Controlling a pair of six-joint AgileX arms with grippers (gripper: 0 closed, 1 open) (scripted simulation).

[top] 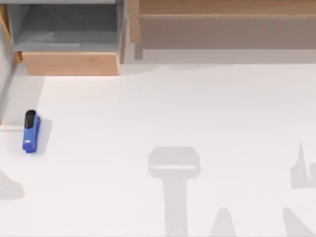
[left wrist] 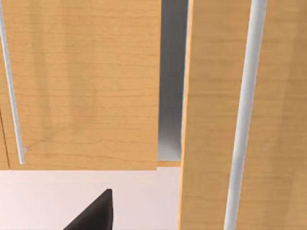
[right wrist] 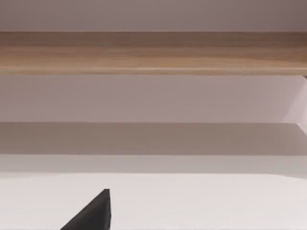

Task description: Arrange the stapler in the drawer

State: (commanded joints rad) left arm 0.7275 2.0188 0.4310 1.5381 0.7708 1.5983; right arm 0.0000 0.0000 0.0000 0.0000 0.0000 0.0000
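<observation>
the stapler (top: 30, 131) is seen at the far left of the table (top: 197, 128), lying flat on the white surface with its black rounded end pointing toward the far side and its blue body running toward the near side. it is well apart from the drawer (top: 69, 63), which sits at the far left corner — already pulled out, its grey inside exposed behind the light tan front panel. nothing is seen lying in the part of the drawer that shows.

further right along the far edge, a wider brown wooden panel (top: 222, 15) is seen, playing no evident part in the job.

in the left wrist view, tan wooden fronts (left wrist: 81, 86) with pale rails and a grey gap between them are faced closely, and one dark fingertip of the left gripper (left wrist: 96, 213) pokes into the frame; whether its fingers are apart or together cannot be told. in the right wrist view a long wooden beam (right wrist: 153, 52) above the white table is faced, with one dark fingertip of the right gripper (right wrist: 93, 213) showing — its state cannot be told either. nothing is seen held at either fingertip.

the task is judged to be at its start: the drawer stands open, but the stapler is untouched, so picking it up, carrying it over and setting it inside are all left to do.
</observation>
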